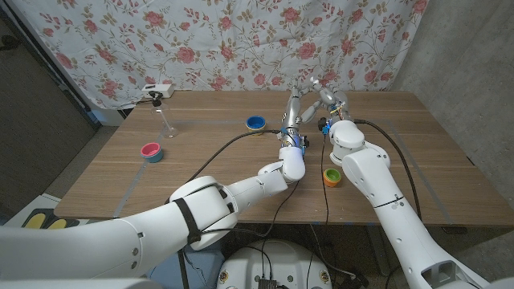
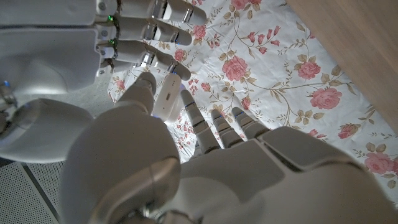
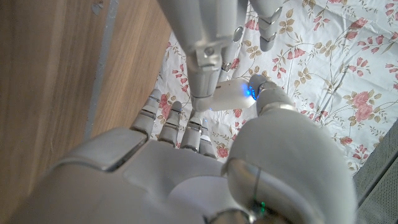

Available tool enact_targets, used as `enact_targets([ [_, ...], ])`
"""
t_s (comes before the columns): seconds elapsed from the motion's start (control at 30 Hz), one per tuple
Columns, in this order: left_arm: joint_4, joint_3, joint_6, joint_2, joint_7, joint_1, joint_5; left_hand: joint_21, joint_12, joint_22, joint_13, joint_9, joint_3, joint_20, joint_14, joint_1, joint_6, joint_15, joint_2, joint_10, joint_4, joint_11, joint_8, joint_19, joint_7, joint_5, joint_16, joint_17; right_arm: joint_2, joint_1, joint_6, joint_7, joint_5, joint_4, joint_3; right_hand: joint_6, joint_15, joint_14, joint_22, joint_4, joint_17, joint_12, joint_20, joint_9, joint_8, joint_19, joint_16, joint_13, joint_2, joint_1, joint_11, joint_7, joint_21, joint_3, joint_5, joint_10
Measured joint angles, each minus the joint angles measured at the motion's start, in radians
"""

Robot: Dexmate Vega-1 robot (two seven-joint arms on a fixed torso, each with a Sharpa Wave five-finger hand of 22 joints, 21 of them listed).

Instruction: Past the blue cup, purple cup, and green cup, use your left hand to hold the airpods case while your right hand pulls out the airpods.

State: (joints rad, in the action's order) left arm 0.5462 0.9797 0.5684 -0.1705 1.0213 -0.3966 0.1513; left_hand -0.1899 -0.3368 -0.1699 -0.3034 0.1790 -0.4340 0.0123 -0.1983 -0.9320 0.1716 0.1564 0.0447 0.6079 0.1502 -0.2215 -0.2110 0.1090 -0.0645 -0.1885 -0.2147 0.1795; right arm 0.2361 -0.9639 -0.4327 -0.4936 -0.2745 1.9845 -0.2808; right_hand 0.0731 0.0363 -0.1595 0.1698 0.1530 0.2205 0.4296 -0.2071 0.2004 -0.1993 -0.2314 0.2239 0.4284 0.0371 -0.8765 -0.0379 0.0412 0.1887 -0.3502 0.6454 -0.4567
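Observation:
Both hands are raised above the back middle of the table [image 1: 418, 160], fingers meeting. The small white airpods case [image 2: 166, 96] is pinched between the thumb and fingers of my left hand [image 1: 292, 108]. My right hand [image 1: 324, 92] closes on the same case [image 3: 229, 96], with its thumb tip against one end and a fingertip [image 2: 177, 68] at the top. The frames do not show whether the lid is up. The blue cup [image 1: 256, 123] sits left of the hands. The green cup [image 1: 332, 177] sits under my right forearm. A pink cup [image 1: 150, 151] sits far left.
A clear glass stand [image 1: 166, 124] and a white box [image 1: 157, 91] are at the back left. A floral cloth [image 1: 265, 40] hangs behind the table. Black cables [image 1: 233, 143] run across the wood near my left arm.

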Motion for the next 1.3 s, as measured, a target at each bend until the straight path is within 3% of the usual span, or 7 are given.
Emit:
enact_targets([
  [0.5,-0.057,0.01,0.03,-0.024,0.004,0.021,-0.022,-0.003,-0.011,0.0,-0.01,0.0,0.008,-0.004,-0.02,-0.008,0.0,0.004,0.008,0.023,0.0,0.002,-0.005,0.004,0.0,0.0,0.0,0.0,0.004,-0.009,0.015,-0.011,0.012,-0.003,-0.007,0.0,-0.004,0.004,0.0,0.0,0.0,0.0,0.0,0.0,0.0,0.0,0.0,0.007,0.0,0.0,-0.002,0.0,0.0,0.0,0.0,0.002],
  [1.3,-0.086,0.024,0.05,-0.029,-0.009,0.032,-0.054,-0.003,-0.026,0.0,-0.025,0.0,0.016,-0.011,-0.031,-0.032,0.0,0.004,0.032,0.057,0.0,0.0,-0.005,0.018,0.0,0.0,-0.004,0.005,0.012,-0.01,0.011,0.002,0.019,-0.007,-0.025,0.005,-0.004,0.004,0.0,0.0,0.0,0.003,0.0,0.0,0.0,0.0,0.0,0.001,-0.003,0.006,-0.006,-0.006,0.0,0.0,-0.001,0.006],
])
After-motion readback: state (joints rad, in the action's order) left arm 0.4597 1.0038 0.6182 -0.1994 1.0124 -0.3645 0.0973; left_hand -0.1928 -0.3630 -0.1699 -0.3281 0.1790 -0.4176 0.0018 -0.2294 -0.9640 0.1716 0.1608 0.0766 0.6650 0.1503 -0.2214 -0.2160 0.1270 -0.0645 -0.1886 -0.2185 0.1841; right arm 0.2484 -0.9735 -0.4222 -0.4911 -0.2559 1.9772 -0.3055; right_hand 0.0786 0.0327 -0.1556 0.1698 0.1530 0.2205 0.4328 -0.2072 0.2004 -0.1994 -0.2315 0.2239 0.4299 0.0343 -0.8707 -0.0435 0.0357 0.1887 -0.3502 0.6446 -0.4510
